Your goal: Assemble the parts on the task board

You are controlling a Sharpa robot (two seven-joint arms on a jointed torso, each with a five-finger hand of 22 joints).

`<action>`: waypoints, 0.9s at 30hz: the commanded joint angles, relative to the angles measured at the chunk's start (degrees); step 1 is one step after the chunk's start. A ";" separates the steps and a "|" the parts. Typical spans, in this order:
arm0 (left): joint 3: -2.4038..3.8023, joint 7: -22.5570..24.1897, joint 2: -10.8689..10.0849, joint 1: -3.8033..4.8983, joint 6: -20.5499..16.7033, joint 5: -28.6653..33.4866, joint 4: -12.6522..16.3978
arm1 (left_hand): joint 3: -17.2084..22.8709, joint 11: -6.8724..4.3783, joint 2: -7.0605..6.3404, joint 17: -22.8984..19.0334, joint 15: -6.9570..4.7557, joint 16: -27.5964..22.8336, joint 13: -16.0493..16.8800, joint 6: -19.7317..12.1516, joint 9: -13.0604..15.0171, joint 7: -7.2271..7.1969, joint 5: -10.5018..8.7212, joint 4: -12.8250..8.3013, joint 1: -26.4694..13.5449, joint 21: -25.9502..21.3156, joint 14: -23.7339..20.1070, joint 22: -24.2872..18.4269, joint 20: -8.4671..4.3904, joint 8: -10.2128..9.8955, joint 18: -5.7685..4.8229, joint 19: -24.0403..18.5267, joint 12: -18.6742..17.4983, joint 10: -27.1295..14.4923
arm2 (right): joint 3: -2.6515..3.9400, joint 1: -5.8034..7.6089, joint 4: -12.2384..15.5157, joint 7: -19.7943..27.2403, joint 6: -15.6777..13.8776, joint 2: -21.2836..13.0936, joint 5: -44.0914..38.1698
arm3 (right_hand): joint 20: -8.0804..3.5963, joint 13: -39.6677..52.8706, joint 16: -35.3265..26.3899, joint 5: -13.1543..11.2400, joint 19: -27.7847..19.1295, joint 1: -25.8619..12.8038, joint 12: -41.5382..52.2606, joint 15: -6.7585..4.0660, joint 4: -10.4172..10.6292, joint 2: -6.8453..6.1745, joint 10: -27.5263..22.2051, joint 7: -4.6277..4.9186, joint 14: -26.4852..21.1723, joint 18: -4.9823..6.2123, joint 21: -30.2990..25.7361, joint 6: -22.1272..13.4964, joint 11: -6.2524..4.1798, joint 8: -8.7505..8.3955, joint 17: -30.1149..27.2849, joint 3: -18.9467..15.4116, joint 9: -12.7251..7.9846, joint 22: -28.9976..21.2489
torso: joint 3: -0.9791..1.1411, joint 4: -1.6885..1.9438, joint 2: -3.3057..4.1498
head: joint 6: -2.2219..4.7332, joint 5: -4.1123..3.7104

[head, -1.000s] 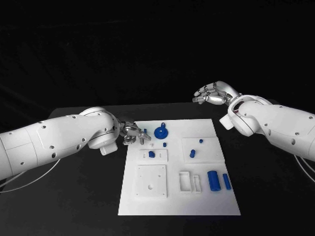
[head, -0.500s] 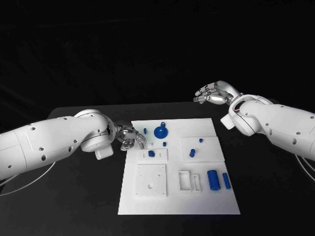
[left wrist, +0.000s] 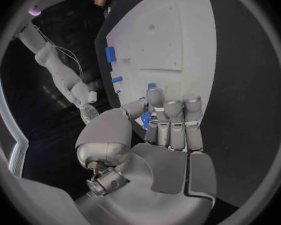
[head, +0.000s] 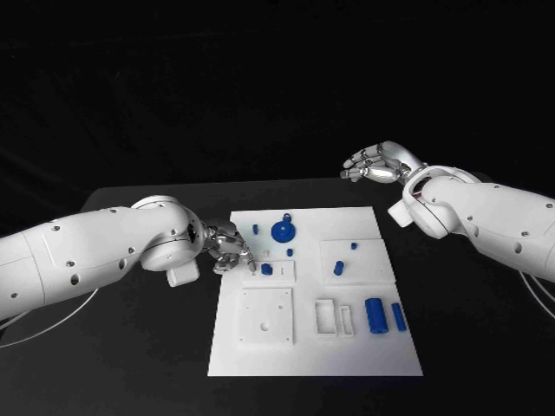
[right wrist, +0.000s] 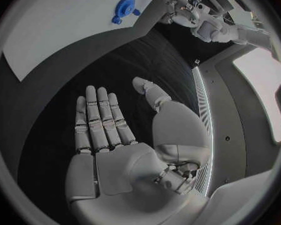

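The white task board (head: 315, 347) lies in the middle of the black table. On it are a blue round disc (head: 283, 231), a small blue block (head: 266, 269), short pegs (head: 337, 269) and a blue cylinder (head: 375, 316) beside a bar (head: 399, 317). My left hand (head: 229, 249) hovers at the board's left edge, close to the block, fingers curled and nearly closed, holding nothing. In the left wrist view its fingertips (left wrist: 173, 107) reach over the board (left wrist: 178, 40), and a blue piece (left wrist: 145, 119) shows between thumb and finger. My right hand (head: 375, 164) is raised beyond the board's far right corner, empty.
White recessed plates (head: 266, 317) and a slotted holder (head: 334, 317) sit on the near half of the board. Bare black table runs along both sides. In the right wrist view, the flat palm (right wrist: 109, 150) hangs over dark table, with the board (right wrist: 59, 35) and disc (right wrist: 125, 6) beyond.
My left hand has slid nearer along the board's left edge, toward the small blue block. The right hand and the parts have stayed put.
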 commanded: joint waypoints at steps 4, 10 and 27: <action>-0.07 1.32 -0.10 -0.32 2.19 1.54 0.21 | 3.14 0.76 -0.21 0.08 0.12 -0.03 0.09 -1.43 -1.10 0.48 -0.96 -1.81 0.95 0.50 0.14 0.06 -4.78 -0.18 0.67 0.75 0.12 -0.12 | 0.02 -0.03 0.06 0.18 0.40 -0.07 0.25 | 0.10 -0.10 -0.23 0.44 -0.25 -0.42 0.28 0.15 0.39 0.35 -0.20 0.50 -0.41 0.76 -0.22 -0.51 0.35 0.39 -0.03 -0.16 -0.11 0.07 | 0.05 -0.01 0.01 | -0.11 0.02; -0.23 1.60 -0.02 -0.50 2.16 2.03 0.15 | 3.75 1.07 0.15 0.12 0.43 -0.08 0.11 -2.49 -1.84 0.81 -1.47 -2.59 0.92 0.51 0.07 0.01 -4.68 -0.27 0.49 0.76 0.12 -0.35 | 0.02 -0.04 0.10 0.19 0.41 -0.08 0.25 | 0.11 -0.13 -0.23 0.55 -0.26 -0.47 0.29 0.15 0.42 0.36 -0.20 0.50 -0.42 0.78 -0.23 -0.51 0.36 0.39 -0.03 -0.16 -0.13 0.09 | 0.09 -0.01 0.01 | -0.12 0.01; -0.45 2.47 0.51 -0.79 -0.07 3.32 -0.78 | 6.78 1.43 0.26 0.28 0.77 -0.03 0.18 -3.73 -3.36 1.17 -10.45 -1.98 2.12 0.42 0.08 -0.21 -4.39 0.36 0.52 0.82 0.37 -0.58 | 0.02 -0.07 0.06 0.20 0.39 0.00 0.27 | 0.14 -0.21 -0.24 0.79 -0.27 -0.55 0.33 0.15 0.46 0.35 -0.20 0.50 -0.43 0.81 -0.26 -0.53 0.36 0.41 -0.03 -0.16 -0.17 0.13 | 0.06 -0.02 0.02 | -0.24 -0.01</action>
